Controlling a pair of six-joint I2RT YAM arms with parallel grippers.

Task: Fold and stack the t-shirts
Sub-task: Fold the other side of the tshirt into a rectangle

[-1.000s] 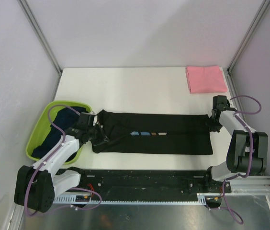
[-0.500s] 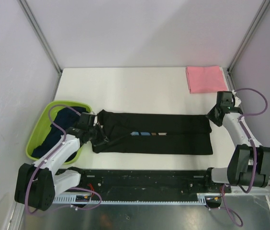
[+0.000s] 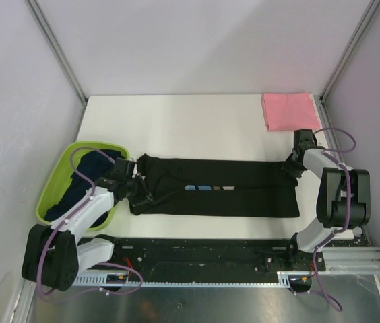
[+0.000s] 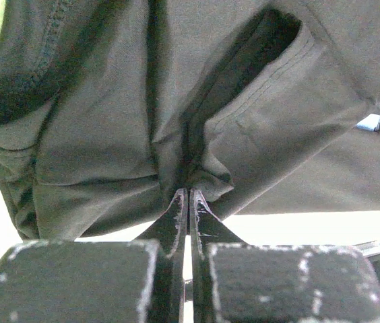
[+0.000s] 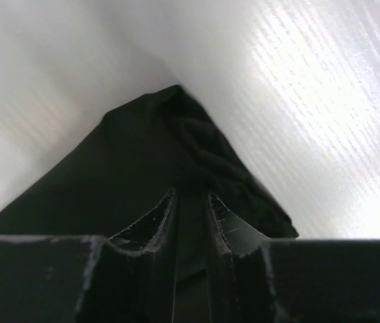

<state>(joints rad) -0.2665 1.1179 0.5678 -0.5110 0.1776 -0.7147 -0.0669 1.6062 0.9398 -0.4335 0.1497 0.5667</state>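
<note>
White table, black shirt, pink shirt, green basin

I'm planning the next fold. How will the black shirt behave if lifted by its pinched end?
Probably floppy: the black shirt bunches into creases where the left gripper pinches it, so it should sag. Likely not slippery: a thin pinch grips the fold. Lying long on the table, its far end would probably drag.

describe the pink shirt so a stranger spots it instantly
Go to the white table, far right corner. The pink t-shirt lies there folded flat. It alone is pink; the black shirt mid-table and navy ones in the basin are dark.
</note>
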